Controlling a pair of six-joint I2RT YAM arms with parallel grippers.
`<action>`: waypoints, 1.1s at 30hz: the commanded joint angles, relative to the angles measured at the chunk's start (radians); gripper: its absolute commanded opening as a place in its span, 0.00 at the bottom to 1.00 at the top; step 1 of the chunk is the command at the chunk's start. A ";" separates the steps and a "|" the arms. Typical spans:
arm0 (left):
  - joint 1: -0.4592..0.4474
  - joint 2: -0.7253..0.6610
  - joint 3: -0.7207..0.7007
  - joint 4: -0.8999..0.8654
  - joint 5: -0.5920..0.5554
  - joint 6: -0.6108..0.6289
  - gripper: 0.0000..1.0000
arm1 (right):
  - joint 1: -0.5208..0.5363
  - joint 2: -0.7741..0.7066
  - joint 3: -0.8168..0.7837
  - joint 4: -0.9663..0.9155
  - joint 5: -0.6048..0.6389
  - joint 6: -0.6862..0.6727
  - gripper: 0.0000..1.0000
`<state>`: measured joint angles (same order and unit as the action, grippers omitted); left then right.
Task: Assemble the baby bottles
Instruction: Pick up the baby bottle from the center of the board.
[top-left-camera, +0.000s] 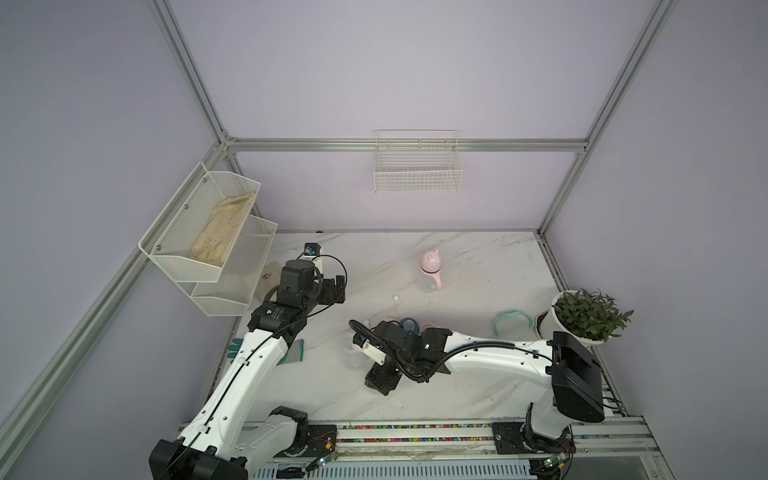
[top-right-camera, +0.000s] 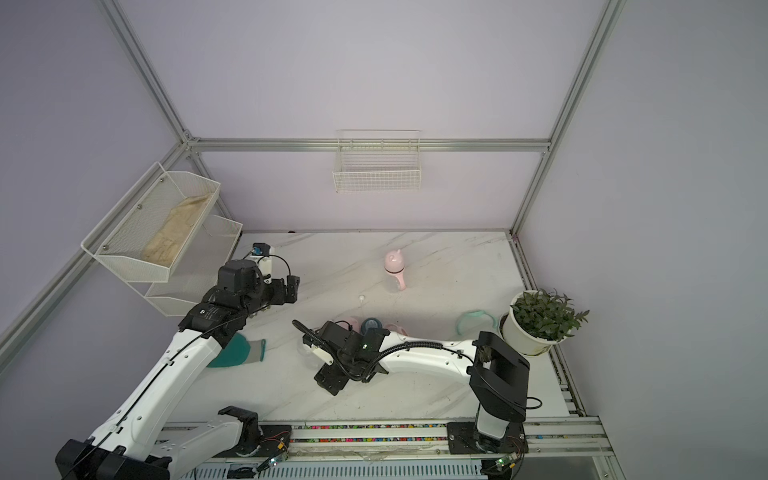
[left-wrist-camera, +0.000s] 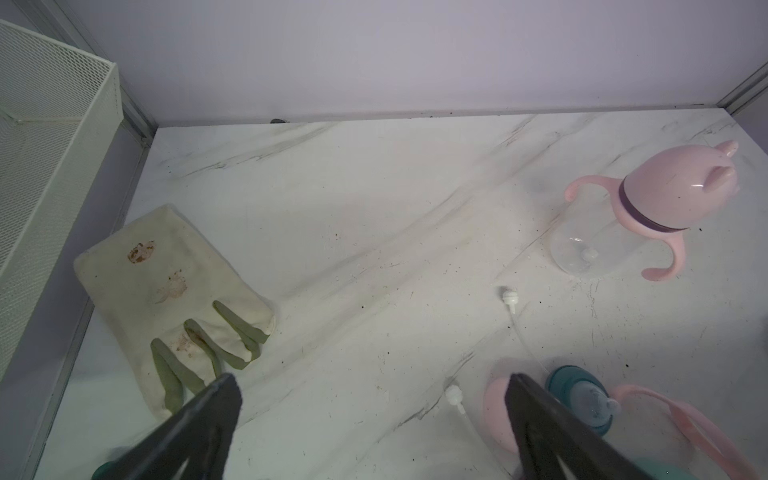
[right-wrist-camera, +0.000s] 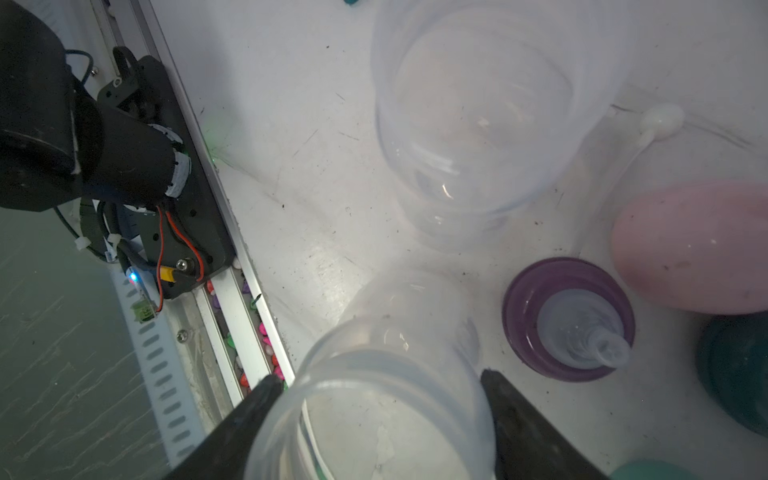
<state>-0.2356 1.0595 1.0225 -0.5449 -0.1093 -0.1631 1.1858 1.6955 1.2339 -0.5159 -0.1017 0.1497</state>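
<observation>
Right jaws straddle clear bottle (right-wrist-camera: 374, 332) near table (right-wrist-camera: 291, 187) front edge.

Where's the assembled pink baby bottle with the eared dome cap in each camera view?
In a top view: assembled pink baby bottle standing centrally, toward the back wall.
In a top view: bottle, same place.
Left wrist: bottle at the picture's right edge.
Right wrist: not in it.
Shared landmark: teal nipple collar, nearer the robot.

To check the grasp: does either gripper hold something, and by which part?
Left gripper: nothing. Right gripper straddles the open neck of a clear bottle; firm hold cannot be told.
</observation>
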 joint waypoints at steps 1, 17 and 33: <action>0.010 -0.010 -0.019 0.011 0.019 0.016 1.00 | 0.007 0.004 -0.023 0.087 -0.001 0.026 0.73; 0.013 0.026 0.023 0.071 0.296 0.071 1.00 | -0.046 -0.218 -0.061 0.016 -0.031 0.093 0.45; -0.067 0.050 0.030 0.361 0.892 0.348 1.00 | -0.549 -0.335 0.280 -0.177 -0.247 0.067 0.38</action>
<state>-0.2684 1.1049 1.0225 -0.2394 0.6735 0.0578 0.6456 1.3155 1.4559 -0.6746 -0.2302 0.2314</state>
